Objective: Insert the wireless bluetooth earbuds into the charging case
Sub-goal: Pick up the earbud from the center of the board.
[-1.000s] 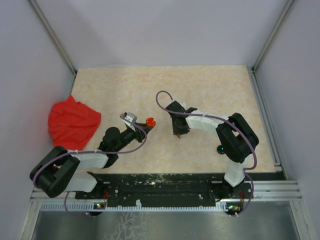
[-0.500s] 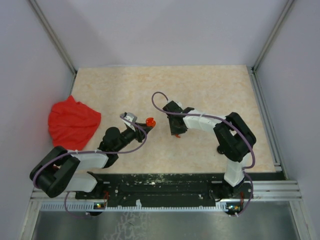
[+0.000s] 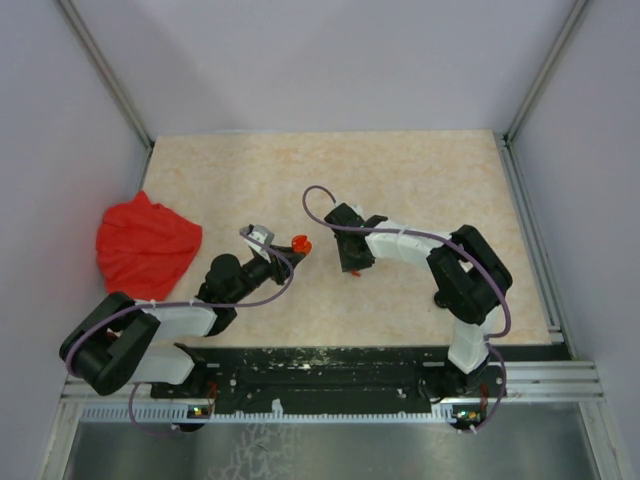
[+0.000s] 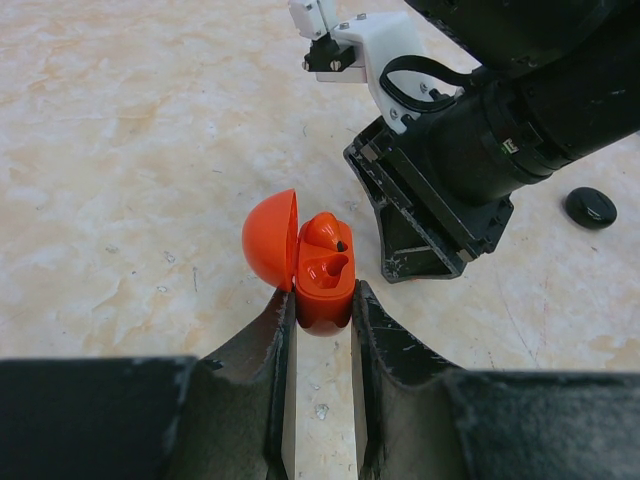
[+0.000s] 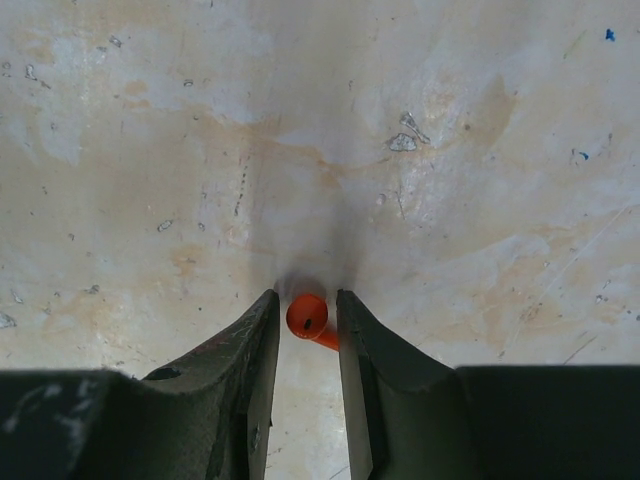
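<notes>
My left claw (image 4: pixel 319 308) is clamped on the orange case (image 4: pixel 323 268), lid swung open, just beside my right arm. My right claw (image 5: pixel 306 300) is narrow, open around one orange earbud (image 5: pixel 307 316) on the table (image 5: pixel 420 150).

The charging case (image 4: pixel 322 270) and earbud (image 5: pixel 307 315) are orange-red, the cloth (image 3: pixel 145 245) red, the table (image 3: pixel 400 180) mottled beige.

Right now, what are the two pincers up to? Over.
Left pincer shut on open orange charging case. Right pincer open around orange earbud. Black disc, red cloth lie aside.
</notes>
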Robot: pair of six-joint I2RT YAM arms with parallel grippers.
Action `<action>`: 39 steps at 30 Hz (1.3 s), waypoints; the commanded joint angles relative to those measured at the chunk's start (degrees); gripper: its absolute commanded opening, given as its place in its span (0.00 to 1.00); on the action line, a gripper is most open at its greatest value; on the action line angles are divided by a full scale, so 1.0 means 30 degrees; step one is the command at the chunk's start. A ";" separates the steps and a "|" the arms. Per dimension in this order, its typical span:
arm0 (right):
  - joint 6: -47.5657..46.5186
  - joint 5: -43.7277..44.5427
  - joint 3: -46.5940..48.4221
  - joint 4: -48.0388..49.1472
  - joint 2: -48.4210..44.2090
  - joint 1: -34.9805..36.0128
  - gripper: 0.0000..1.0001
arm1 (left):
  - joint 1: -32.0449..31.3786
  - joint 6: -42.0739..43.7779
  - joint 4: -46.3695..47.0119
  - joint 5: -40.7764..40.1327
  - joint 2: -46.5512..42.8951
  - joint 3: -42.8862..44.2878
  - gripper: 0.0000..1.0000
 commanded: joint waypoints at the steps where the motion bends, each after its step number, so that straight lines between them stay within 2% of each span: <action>1: 0.0353 0.0619 -0.0201 -0.0758 -0.0819 0.0270 0.31 | 0.0053 -0.0172 0.0480 0.0100 -0.0020 0.0263 0.01; 8: 0.0582 0.0072 -0.0398 -0.0496 -0.0845 0.0291 0.31 | 0.0062 -0.0235 0.0543 0.0161 0.0042 0.0278 0.01; 18: 0.0573 -0.0389 -0.0600 -0.0032 -0.0890 0.0298 0.20 | 0.0064 -0.0242 0.0623 0.0159 0.0028 0.0183 0.01; 21: 0.0494 -0.0510 -0.0713 0.0175 -0.1196 0.0305 0.14 | 0.0064 -0.0328 0.1115 0.0236 0.0211 0.0070 0.01; 25: -0.0021 -0.0811 -0.0871 0.0681 -0.1863 0.0274 0.12 | 0.0134 -0.0893 0.2546 0.0535 0.0553 -0.0276 0.01; 34: -0.1628 -0.2612 -0.1397 0.3239 -0.6149 -0.0248 0.10 | 0.0580 -0.1230 0.3943 0.1266 0.0995 -0.0195 0.01; 39: -0.2020 -0.5382 -0.1827 0.5310 -0.8853 -0.1362 0.10 | 0.0882 -0.1182 0.4964 0.2256 0.1117 -0.0038 0.01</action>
